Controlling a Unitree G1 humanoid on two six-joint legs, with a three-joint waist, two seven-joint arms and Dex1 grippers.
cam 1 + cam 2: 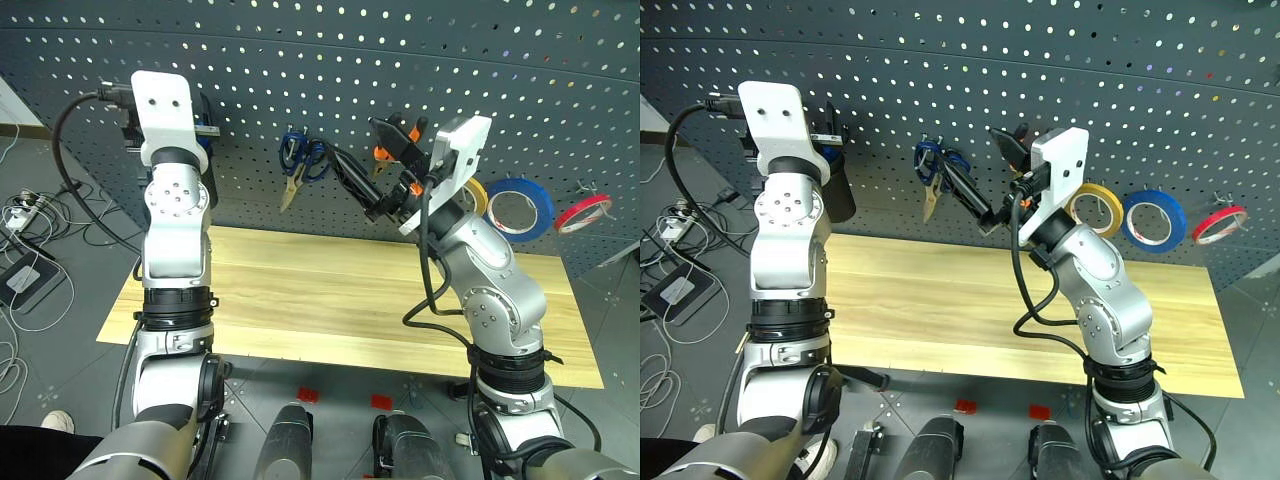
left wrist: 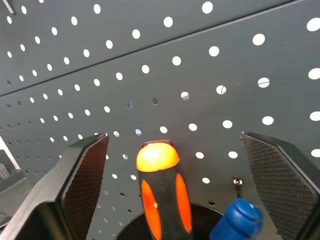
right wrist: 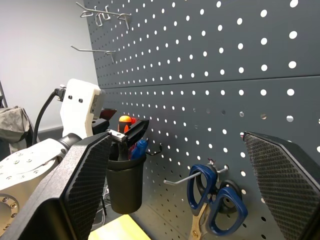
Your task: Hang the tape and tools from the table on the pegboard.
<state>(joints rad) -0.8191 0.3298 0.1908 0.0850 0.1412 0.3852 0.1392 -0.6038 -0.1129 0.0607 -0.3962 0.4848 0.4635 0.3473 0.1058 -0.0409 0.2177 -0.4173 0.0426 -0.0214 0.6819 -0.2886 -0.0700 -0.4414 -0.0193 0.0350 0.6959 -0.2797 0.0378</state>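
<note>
pegboard (image 3: 260, 60) carries a black cup (image 3: 125, 182) — orange-and-black screwdriver (image 2: 160, 195) inside, left gripper (image 2: 175, 150) spread wide around it.

Bare surface (image 1: 330, 300) open between both arms, screwdriver (image 2: 161, 190) upright between the left gripper's spread fingers (image 2: 85, 175) in the black cup (image 3: 125, 185), blue scissors (image 3: 215, 202) on a hook ahead of the right gripper (image 3: 175, 185)

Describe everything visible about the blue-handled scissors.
The blue-handled scissors hang on the pegboard, their two glossy blue finger loops threaded over a metal hook and the closed steel blades pointing down. They hang above the back edge of the table. Only the hook and board touch them; neither gripper does.
</note>
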